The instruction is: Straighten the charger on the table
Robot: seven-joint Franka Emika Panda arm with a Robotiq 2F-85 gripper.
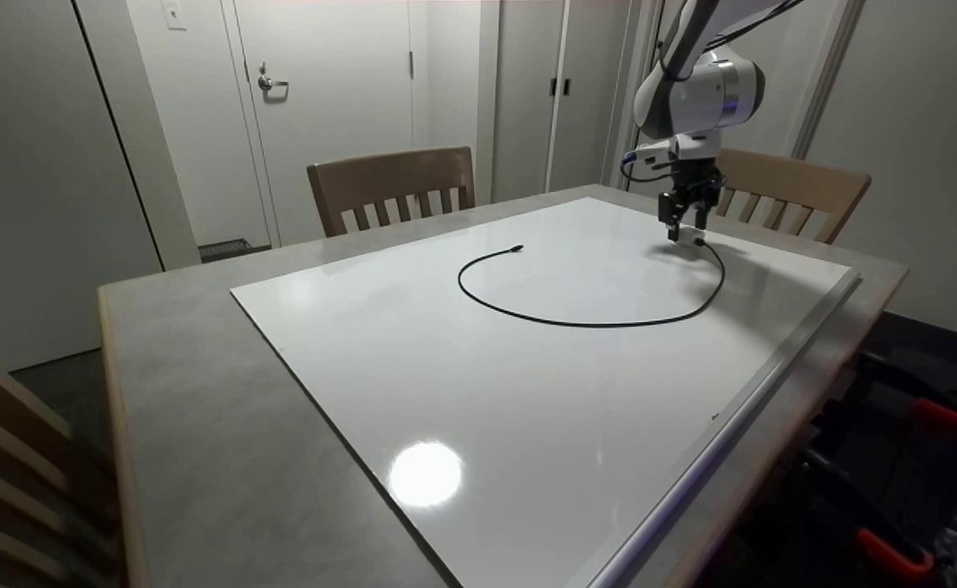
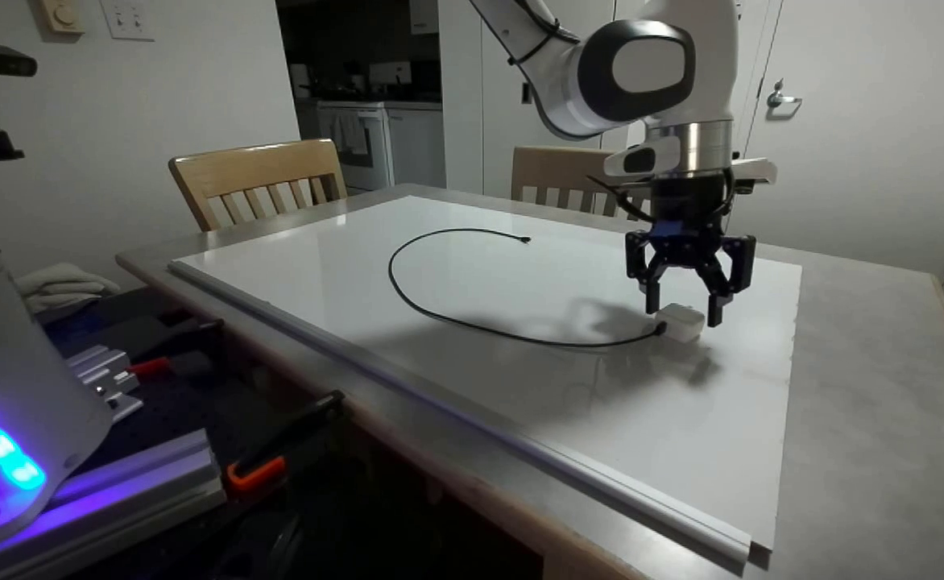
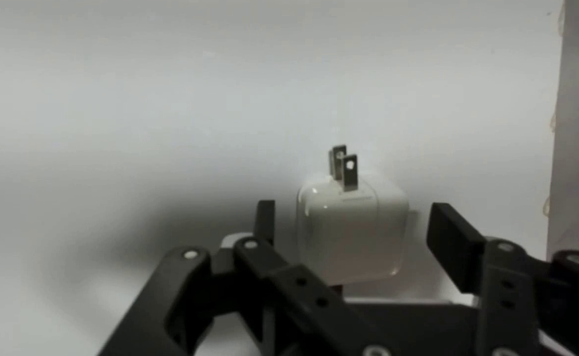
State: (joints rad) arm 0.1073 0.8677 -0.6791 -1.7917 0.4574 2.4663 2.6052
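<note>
Charger [image 1: 593, 325] lies on the table [image 1: 176, 367]: in an exterior view its cord [image 1: 601, 326] bows in one broad loop, the loose plug [image 1: 517, 248] well apart from the gripper [image 1: 687, 230], chairs [image 1: 393, 173] behind. In an exterior view the white block [image 2: 685, 324] seems set between widely spread fingers [image 2: 715, 312]. The wrist view shows gaps on both its sides and prongs [image 3: 350, 173] pointing toward that view's top, so its length probably runs across the closing line; nothing seems in the way.

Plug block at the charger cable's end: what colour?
White; the plug block shows best in the wrist view.
</note>
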